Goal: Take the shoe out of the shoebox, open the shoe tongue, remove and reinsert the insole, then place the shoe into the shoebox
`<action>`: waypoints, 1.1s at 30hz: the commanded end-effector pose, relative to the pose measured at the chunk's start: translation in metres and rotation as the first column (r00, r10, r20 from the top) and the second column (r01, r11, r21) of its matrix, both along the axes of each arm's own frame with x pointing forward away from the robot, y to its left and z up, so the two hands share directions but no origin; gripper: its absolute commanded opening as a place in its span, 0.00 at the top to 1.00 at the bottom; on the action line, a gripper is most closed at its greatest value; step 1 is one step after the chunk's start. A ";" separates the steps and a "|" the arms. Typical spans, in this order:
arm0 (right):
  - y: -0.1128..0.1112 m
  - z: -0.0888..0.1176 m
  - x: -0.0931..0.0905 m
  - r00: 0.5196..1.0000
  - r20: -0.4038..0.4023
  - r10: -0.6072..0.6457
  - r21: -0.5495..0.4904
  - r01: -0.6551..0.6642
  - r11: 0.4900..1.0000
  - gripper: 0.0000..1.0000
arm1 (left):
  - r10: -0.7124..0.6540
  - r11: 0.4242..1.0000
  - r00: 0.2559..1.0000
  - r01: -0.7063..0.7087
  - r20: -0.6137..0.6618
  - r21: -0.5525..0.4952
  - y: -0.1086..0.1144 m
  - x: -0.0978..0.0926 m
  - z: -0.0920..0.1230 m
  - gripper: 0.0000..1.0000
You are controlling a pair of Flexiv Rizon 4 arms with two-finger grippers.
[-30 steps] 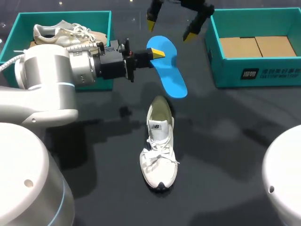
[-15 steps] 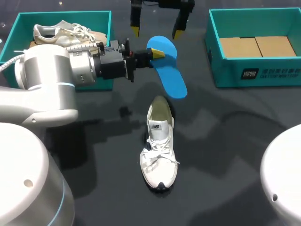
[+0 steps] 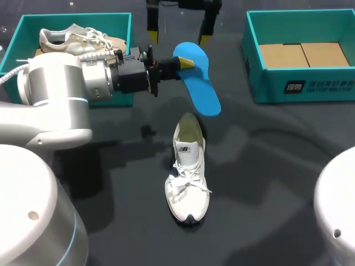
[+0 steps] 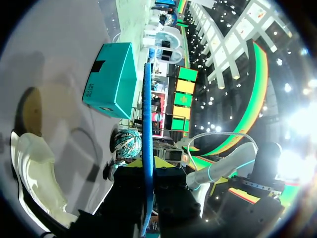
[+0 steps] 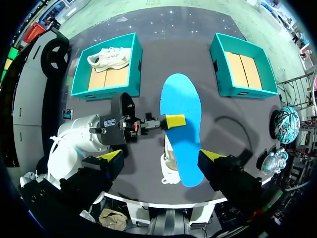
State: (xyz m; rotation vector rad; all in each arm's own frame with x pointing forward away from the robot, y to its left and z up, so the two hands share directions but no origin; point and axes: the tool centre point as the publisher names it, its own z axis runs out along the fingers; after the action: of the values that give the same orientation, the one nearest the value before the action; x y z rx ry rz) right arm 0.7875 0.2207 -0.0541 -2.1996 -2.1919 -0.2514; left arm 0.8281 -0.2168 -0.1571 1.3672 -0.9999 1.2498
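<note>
Blue insole (image 3: pixel 201 83) hangs above the dark worktop (image 3: pixel 266 166) in the head view, pinched at one side by the left hand (image 3: pixel 186 62). The white shoe (image 3: pixel 187 177) lies near it, outside the empty shoebox (image 3: pixel 302 86). The right hand (image 3: pixel 177 34) hovers beyond, fingers spread wide. With only the insole's side edge gripped, it could sag or swing and miss the shoe's opening.

From the left wrist, the insole (image 4: pixel 147 114) shows edge-on between the clamped fingers, with the shoe (image 4: pixel 34 168) off to one side. Any twist in that grip would likely jam it against the collar.

From the right wrist, the spread right hand (image 5: pixel 161 156) looks down on the insole (image 5: pixel 182 124), which partly covers the shoe (image 5: pixel 168 171). Nothing steadies the shoe, so it may slide when pushed.
</note>
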 end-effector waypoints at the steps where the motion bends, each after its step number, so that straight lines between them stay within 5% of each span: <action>1: -0.046 -0.005 -0.010 1.000 0.021 -0.021 0.318 0.013 0.948 0.00 | -0.003 1.000 1.000 0.003 0.000 0.001 0.001 0.000 0.000 1.00; 12: -0.091 -0.010 -0.018 0.998 0.045 -0.049 0.623 0.010 0.782 0.00 | -0.003 1.000 1.000 0.003 0.000 0.001 0.001 0.000 0.000 1.00; 33: -0.107 -0.029 -0.007 0.999 0.036 -0.002 0.861 -0.030 0.508 0.00 | -0.003 1.000 1.000 0.003 0.000 0.001 0.001 0.000 0.000 1.00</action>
State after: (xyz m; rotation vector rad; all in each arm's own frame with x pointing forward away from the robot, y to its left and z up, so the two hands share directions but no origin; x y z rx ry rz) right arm 0.7815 0.1128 -0.0748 -1.8300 -1.7376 -0.8457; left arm 0.8281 -0.2167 -0.1572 1.3671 -0.9998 1.2497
